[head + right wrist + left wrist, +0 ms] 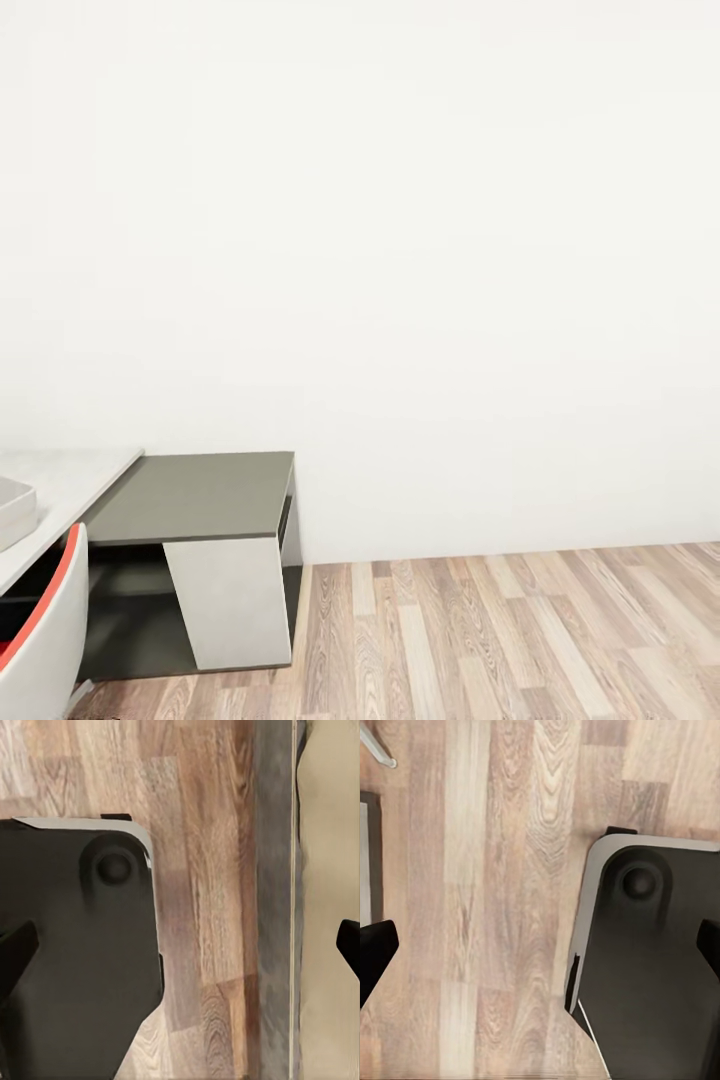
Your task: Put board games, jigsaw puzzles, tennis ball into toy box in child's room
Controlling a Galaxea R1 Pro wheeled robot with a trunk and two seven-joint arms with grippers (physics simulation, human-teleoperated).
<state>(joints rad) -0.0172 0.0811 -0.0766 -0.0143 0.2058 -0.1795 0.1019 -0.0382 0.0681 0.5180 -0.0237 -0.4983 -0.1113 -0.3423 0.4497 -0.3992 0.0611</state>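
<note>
**Toy box at the lower left edge, both end effectors spread**

Toy box [14, 512] shows as a grey corner at the lower left of my head view, sitting on the pale worktop [70, 475].

My left end effector [544, 945] hangs spread, empty, over the wooden floor [495, 870] and my dark base [652, 967]. My right end effector [184, 945] is likewise spread and empty; the cream bed [330, 832] runs down that frame's right side. A white chair [45, 640] with red trim fills the head view's bottom left corner.
</note>
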